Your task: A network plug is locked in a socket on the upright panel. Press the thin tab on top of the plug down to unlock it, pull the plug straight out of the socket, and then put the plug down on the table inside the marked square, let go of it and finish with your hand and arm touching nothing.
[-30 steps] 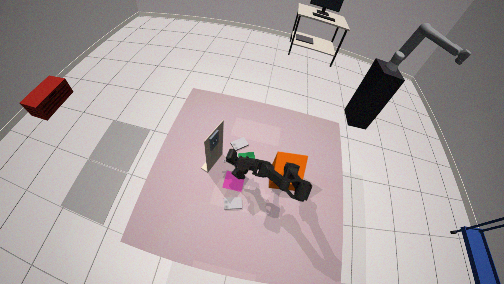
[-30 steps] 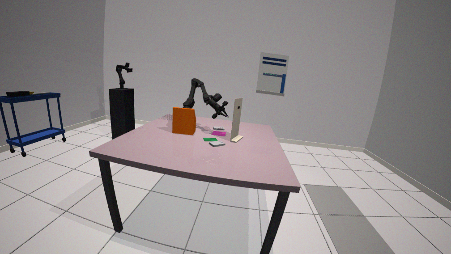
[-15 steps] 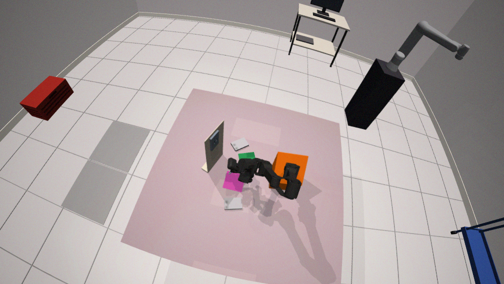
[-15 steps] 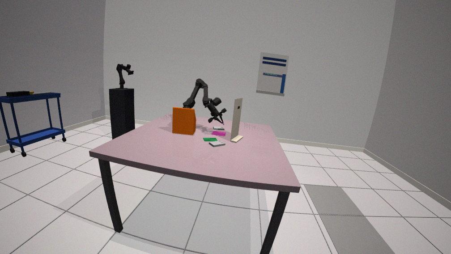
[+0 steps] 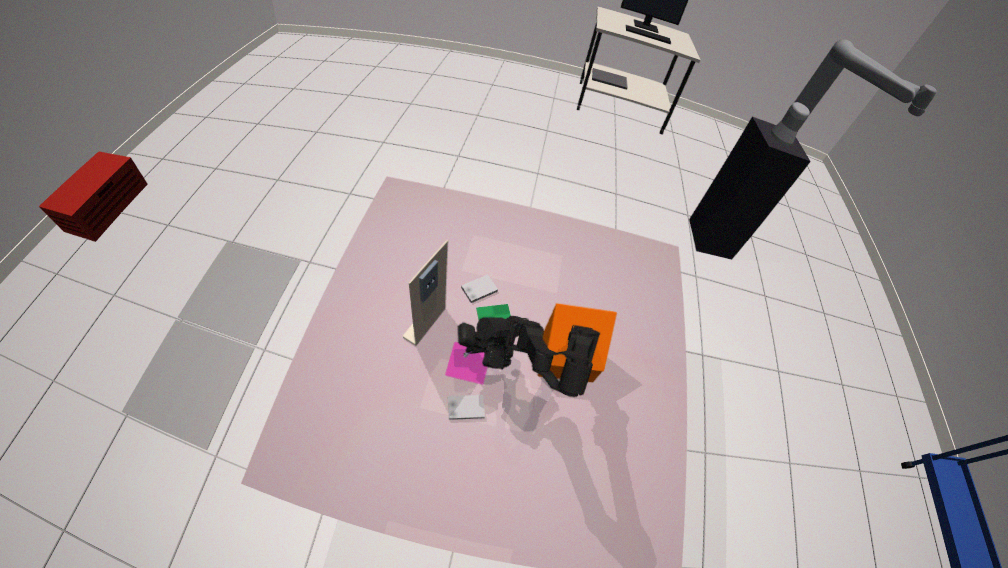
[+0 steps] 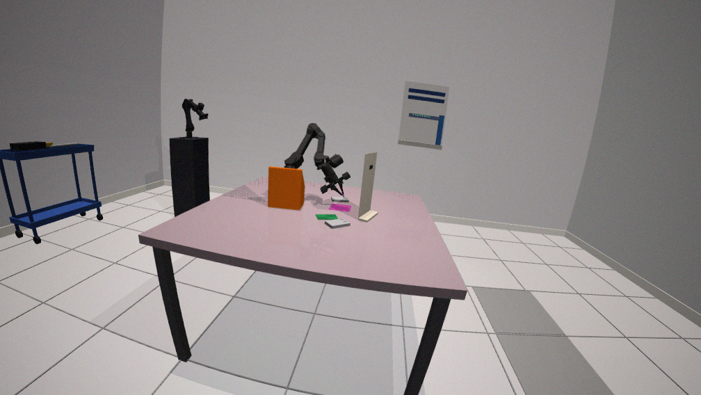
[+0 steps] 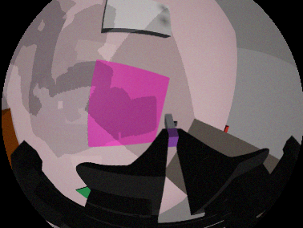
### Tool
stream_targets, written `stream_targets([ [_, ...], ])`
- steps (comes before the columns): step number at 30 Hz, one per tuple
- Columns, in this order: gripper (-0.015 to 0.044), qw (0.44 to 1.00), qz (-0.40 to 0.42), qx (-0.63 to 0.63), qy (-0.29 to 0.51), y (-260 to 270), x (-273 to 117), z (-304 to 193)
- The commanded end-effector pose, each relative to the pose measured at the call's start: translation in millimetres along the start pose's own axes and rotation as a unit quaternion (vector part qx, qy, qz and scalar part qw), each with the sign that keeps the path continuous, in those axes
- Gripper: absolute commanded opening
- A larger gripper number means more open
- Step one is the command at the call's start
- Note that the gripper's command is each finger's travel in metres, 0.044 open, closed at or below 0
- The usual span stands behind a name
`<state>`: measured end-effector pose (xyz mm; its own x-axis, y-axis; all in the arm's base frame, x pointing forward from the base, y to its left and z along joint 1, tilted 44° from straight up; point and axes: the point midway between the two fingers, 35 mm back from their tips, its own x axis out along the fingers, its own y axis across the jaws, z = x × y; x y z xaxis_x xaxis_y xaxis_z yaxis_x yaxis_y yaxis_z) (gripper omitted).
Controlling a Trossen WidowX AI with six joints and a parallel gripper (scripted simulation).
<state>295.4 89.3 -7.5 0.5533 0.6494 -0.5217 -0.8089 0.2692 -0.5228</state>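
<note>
My gripper point(image 5: 466, 353) point(image 6: 343, 195) point(image 7: 171, 132) points down and is shut on the small purple plug point(image 7: 173, 139), whose grey front end sticks out past the fingertips. It hangs above the table near the magenta square point(image 5: 458, 369) point(image 6: 339, 208) point(image 7: 128, 80), on the side toward the panel; its exact height is hard to tell. The upright panel point(image 5: 431, 310) point(image 6: 367, 188) stands apart from the fingers. Its blue-grey socket plate point(image 5: 427, 270) shows dark openings with no plug in them. A green patch point(image 5: 493, 310) point(image 6: 326, 216) point(image 7: 83, 193) lies nearby.
One pale flat box point(image 5: 479, 287) point(image 6: 337, 223) lies beside the green patch. Another pale flat box point(image 5: 466, 407) point(image 6: 339, 199) point(image 7: 134, 16) lies beyond the magenta square. A tall orange block point(image 5: 585, 318) point(image 6: 286, 188) point(image 7: 8, 134) stands by the arm's base.
</note>
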Motion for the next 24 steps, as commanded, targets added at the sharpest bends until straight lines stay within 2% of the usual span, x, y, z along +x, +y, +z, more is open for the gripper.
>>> stream_targets([
  [1, 0.0, 1.0, 0.003, -0.001, -0.003, 3.3, 3.5, 0.8],
  [24, 0.0, 1.0, 0.004, -0.001, -0.002, 14.0, 21.0, 0.3],
])
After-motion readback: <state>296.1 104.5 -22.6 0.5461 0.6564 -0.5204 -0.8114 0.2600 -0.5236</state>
